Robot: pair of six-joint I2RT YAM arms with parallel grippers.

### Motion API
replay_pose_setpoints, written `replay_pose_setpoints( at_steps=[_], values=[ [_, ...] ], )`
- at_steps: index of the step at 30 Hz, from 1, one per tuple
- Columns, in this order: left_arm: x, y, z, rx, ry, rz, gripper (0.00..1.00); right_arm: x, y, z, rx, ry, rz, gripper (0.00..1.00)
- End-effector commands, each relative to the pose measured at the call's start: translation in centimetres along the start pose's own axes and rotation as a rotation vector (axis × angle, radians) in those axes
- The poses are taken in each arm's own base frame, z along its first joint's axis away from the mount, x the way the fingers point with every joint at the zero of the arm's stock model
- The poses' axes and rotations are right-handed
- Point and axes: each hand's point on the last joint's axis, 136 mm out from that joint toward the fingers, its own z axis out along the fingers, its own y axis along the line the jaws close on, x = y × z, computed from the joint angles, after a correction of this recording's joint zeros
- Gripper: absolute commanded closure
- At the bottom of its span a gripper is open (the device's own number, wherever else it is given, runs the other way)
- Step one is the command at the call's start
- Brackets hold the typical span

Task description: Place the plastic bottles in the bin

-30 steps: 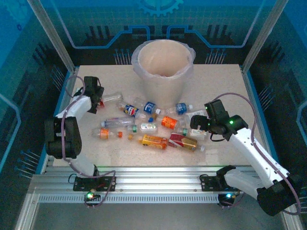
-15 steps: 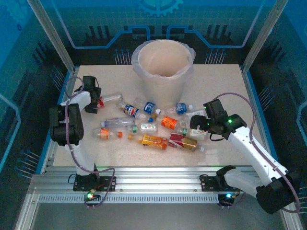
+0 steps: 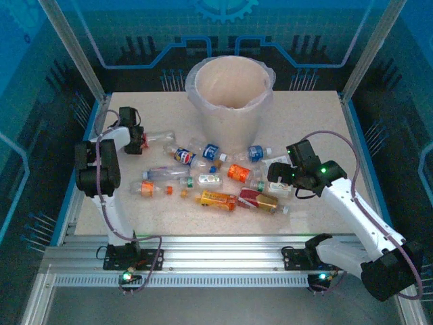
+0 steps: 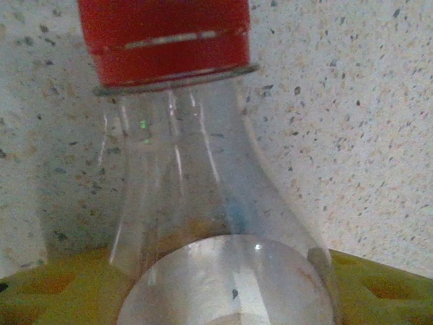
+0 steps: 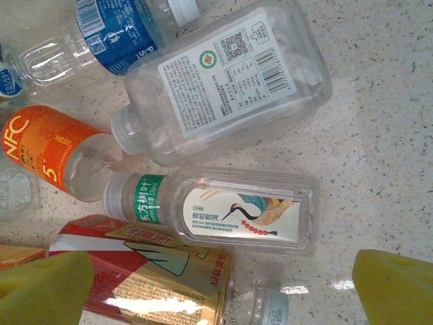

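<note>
1 pale speckled table carries everything we log. At its far middle the bin stands upright, bag-lined and beige inside. The left gripper sits low at the table's left side, at the cap end of a clear bottle with a red cap. In the left wrist view its yellow fingers flank the bottle's shoulder, but we cannot tell whether they clamp it. The right gripper hovers over the right end of the scatter, jaws wide apart, holding nothing. The other plastic bottles lie flat in front of the bin. Under the right gripper, a square bottle with a white label lies just beside a green-collared bottle, and a red-and-gold bottle lies nearest the camera.
</note>
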Motion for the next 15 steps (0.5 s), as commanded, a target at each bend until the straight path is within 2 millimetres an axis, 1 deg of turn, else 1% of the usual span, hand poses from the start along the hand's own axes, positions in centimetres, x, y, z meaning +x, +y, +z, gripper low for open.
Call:
replay_pose_setpoints(
  at_steps=[1, 6, 8, 12, 15],
  values=[
    [-0.2, -0.6, 0.7, 0.016, 0.011, -0.037, 0.41, -0.7, 0.6, -0.6, -0.008, -0.016, 0.007, 0.00],
    [-0.3, -1.3, 0.4, 0.030, 0.012, -0.029, 0.51, -0.7, 0.6, -0.7, -0.008, -0.019, 0.010, 0.00],
    [-0.4, -2.2, 0.0, 0.059, 0.013, -0.019, 0.55, -0.8, 0.6, -0.8, -0.009, -0.023, 0.010, 0.00],
    [-0.8, -5.1, -1.5, 0.173, -0.001, 0.001, 0.61, -0.9, 0.6, -0.9, -0.015, -0.035, 0.008, 0.00],
    [-1.2, -8.2, -3.6, 0.296, -0.017, 0.028, 0.64, -1.0, 0.6, -1.2, -0.018, -0.048, 0.010, 0.00]
  ],
)
